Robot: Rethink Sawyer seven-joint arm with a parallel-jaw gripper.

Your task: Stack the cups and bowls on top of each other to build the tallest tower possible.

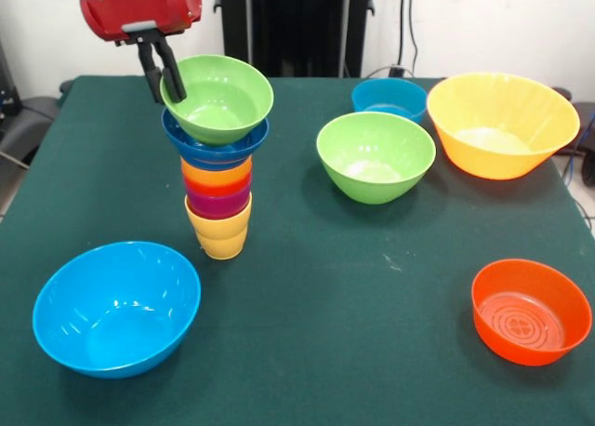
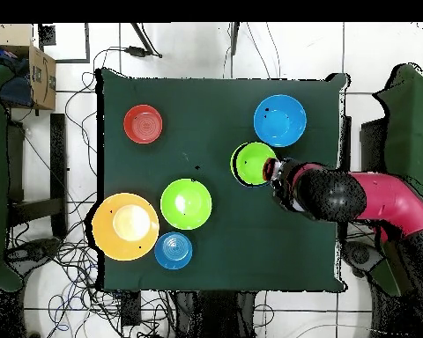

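Nearest in the front view, a large light blue bowl [image 1: 117, 307] is sitting on the green table [image 1: 307, 296], with an orange-red bowl [image 1: 531, 311] well apart on the other side. Between and behind them the tower [image 1: 219, 156] is standing upright: a yellow cup [image 1: 221, 232] at the base, purple, red-orange and orange-yellow cups nested above, then a dark blue bowl [image 1: 216, 145] and a green bowl [image 1: 218, 98] on top. The gripper [image 1: 163, 77] is hanging at that top bowl's rim, its 2 dark fingers [image 1: 173, 73] narrowly parted with the rim apparently between them. Farther back are sitting a second green bowl [image 1: 376, 155], a teal bowl [image 1: 390, 99] and a large orange-yellow bowl [image 1: 502, 124].

Looking down from overhead, the tower [image 2: 253, 163] is showing only its green top, the gripper [image 2: 270, 169] touching its rim, just beside the light blue bowl [image 2: 279, 121]. The other 4 bowls are lying well apart from it.
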